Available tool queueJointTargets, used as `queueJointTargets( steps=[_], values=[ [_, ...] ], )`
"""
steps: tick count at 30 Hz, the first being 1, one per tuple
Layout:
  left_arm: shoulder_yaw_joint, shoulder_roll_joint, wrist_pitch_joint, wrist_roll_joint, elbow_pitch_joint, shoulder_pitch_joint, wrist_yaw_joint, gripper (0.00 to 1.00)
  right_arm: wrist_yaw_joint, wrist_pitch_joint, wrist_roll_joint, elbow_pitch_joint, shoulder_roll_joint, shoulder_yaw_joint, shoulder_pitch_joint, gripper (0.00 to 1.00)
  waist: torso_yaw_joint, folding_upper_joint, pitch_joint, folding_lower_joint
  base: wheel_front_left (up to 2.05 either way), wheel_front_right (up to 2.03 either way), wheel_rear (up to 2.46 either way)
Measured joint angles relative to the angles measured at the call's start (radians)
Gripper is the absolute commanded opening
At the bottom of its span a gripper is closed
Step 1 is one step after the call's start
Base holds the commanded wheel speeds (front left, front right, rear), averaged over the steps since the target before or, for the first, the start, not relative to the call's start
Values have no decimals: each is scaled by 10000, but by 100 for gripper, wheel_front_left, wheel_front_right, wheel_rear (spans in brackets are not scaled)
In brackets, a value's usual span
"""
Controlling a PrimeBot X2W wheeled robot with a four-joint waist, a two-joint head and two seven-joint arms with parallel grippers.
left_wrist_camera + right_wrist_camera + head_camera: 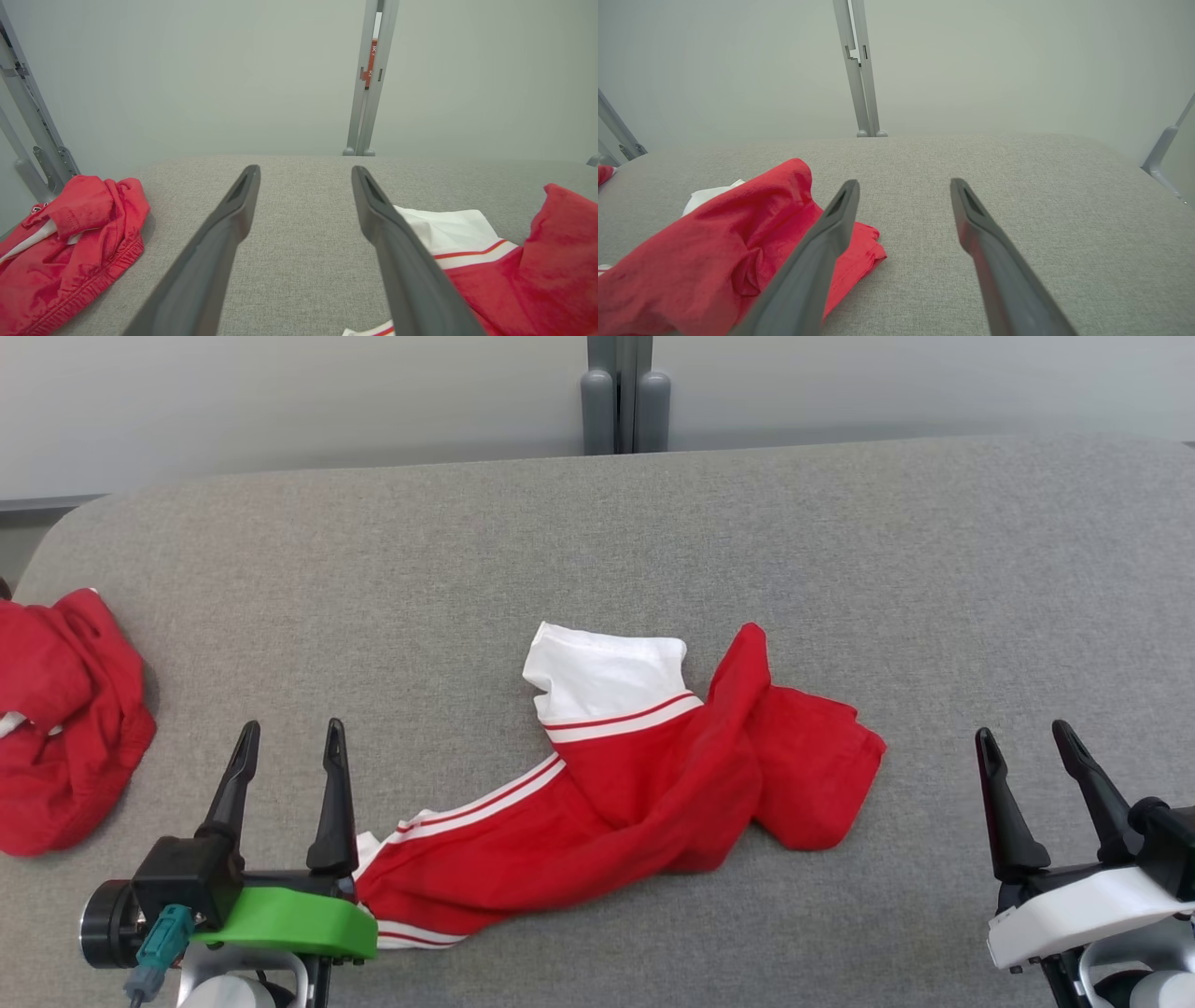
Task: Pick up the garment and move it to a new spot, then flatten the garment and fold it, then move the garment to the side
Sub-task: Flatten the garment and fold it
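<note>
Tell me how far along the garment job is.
Looks done: the move; the red and white garment lies on the table, free of both tools. In hand: nothing; the left tool and right tool stand open, the left beside its near end. Left: flattening, since it is crumpled and twisted, then folding and moving aside.

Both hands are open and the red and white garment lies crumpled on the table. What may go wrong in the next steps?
1. The garment is bunched with overlapping layers; the left hand or right hand may pinch several layers, so it would not spread flat.
2. Another red garment lies at the left end of the table; moving the folded one there may mix them.
</note>
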Motion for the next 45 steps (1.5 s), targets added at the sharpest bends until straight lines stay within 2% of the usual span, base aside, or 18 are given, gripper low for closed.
queueJointTargets(
  steps=[10, 16, 24, 25, 26, 31, 36, 41, 45],
  values=[
    [-176, -104, -2, 357, 79, -358, -92, 100, 0, 382, 59, 382, -132, 236, -24, 100, 194, 0, 244, 0, 0, 0, 0],
    [-389, -349, -2, 560, 119, -925, -259, 100, -2, 435, 290, 1569, -222, 594, -384, 100, 449, 0, 653, 0, 0, 0, 0],
    [-299, -583, -2, 857, 238, -1179, -372, 100, -4, 161, 834, 3568, -184, 1275, -1711, 100, 783, 0, 1266, 0, 0, 0, 0],
    [-280, -594, -2, 874, 245, -1200, -385, 100, -4, 155, 890, 3708, -199, 1358, -1815, 53, 805, 0, 1308, 0, 0, 0, 0],
    [-257, -610, -2, 913, 245, -1235, -391, 100, -4, 94, 989, 3864, -209, 1434, -1936, 0, 825, 0, 1359, 0, 0, 0, 0],
    [-138, -662, -2, 1097, 201, -1286, -414, 100, -4, -374, 1197, 3847, -556, 1647, -2107, 0, 833, 0, 1508, 0, 0, 0, 0],
    [36, -704, -2, 1191, 127, -1277, -420, 100, -4, -635, 1185, 2941, -1120, 1352, -1993, 0, 696, 0, 1532, 0, 0, 0, 0],
    [171, -828, -2, 1304, 105, -1266, -453, 100, -4, -148, 1156, 2057, -1850, 437, -1693, 0, 523, 0, 1554, 0, 0, 0, 0],
    [203, -941, -4, 1415, 111, -1270, -558, 100, -4, 316, 1254, 1996, -2291, -508, -1662, 0, 505, 0, 1648, 0, 0, 0, 0]
  ],
)
